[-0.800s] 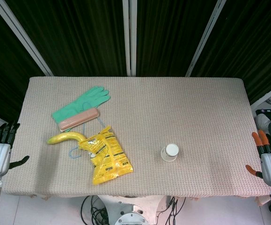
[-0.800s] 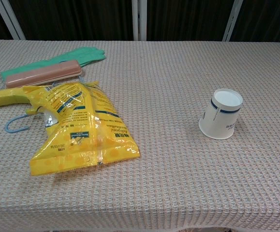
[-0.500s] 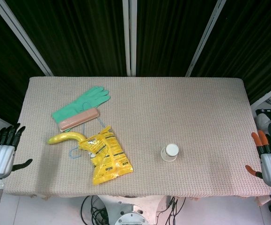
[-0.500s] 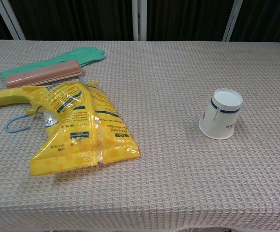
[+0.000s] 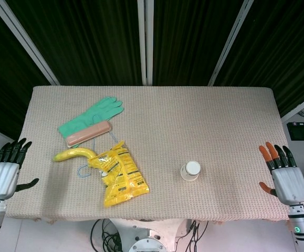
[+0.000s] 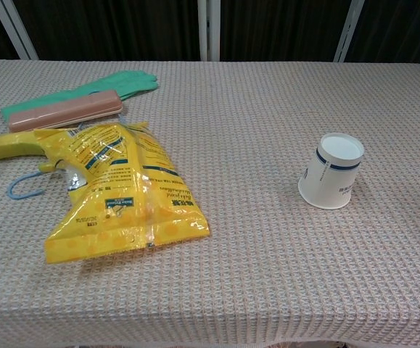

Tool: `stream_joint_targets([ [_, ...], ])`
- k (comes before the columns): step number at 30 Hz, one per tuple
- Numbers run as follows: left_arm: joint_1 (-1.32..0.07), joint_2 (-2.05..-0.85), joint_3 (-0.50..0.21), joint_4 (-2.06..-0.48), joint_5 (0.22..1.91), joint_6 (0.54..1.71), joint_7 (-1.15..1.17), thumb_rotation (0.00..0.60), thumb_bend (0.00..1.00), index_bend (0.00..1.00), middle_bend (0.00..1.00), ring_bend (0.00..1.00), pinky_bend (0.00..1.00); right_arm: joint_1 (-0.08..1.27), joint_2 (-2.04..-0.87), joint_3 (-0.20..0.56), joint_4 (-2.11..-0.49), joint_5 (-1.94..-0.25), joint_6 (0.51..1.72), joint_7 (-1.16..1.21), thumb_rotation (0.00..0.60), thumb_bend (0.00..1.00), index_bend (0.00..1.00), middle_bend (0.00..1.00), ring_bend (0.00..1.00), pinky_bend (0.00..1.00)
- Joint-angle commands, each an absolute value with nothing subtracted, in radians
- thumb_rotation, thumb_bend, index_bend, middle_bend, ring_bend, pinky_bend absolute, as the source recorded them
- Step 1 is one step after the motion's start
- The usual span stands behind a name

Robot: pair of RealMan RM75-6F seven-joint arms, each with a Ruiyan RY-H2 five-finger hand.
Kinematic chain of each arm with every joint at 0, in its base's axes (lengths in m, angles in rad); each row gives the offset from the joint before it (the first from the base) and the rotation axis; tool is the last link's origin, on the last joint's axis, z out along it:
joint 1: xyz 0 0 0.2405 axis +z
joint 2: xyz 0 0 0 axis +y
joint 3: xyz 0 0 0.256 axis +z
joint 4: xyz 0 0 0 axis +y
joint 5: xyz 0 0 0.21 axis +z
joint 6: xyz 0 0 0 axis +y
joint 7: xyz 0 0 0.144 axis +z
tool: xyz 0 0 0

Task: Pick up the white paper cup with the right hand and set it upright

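Both hands empty, fingers spread: right hand (image 5: pixel 284 177) at table's right edge, left hand (image 5: pixel 4 170) off the left edge. White paper cup (image 5: pixel 190 170) sits upside down, front of centre, well apart from both. Approach step; next, reach in and wrap its wall.

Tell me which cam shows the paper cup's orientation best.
Chest view: the white paper cup shows from the side, wide rim down on the table, closed base on top. Head view looks almost straight down on it, so its wall is barely visible.
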State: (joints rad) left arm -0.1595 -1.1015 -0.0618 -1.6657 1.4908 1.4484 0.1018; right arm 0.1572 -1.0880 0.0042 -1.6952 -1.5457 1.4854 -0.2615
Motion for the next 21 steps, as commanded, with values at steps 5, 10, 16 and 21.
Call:
stream_joint_targets([
  [5,-0.166,-1.094,-0.071,-1.679,1.486,1.447,0.113,0.6,0.06,0.02,0.0,0.0,0.0,0.315,-1.067,0.028,-2.013,-1.567,1.228,-0.797,0.6,0.0,0.0,0.0,0.0,0.0],
  [10,-0.166,-1.088,-0.071,-1.678,1.481,1.445,0.102,0.6,0.06,0.02,0.0,0.0,0.0,0.397,-1.174,0.05,-2.083,-1.451,1.106,-1.127,0.6,0.0,0.0,0.0,0.0,0.0],
  [16,-0.16,-1.083,-0.072,-1.674,1.485,1.455,0.085,0.6,0.06,0.02,0.0,0.0,0.0,0.468,-1.333,0.066,-2.052,-1.299,1.075,-1.38,0.6,0.0,0.0,0.0,0.0,0.0],
  [21,-0.16,-1.081,-0.072,-1.673,1.482,1.453,0.073,0.6,0.06,0.02,0.0,0.0,0.0,0.515,-1.439,0.066,-1.998,-1.2,1.095,-1.521,0.6,0.0,0.0,0.0,0.0,0.0],
])
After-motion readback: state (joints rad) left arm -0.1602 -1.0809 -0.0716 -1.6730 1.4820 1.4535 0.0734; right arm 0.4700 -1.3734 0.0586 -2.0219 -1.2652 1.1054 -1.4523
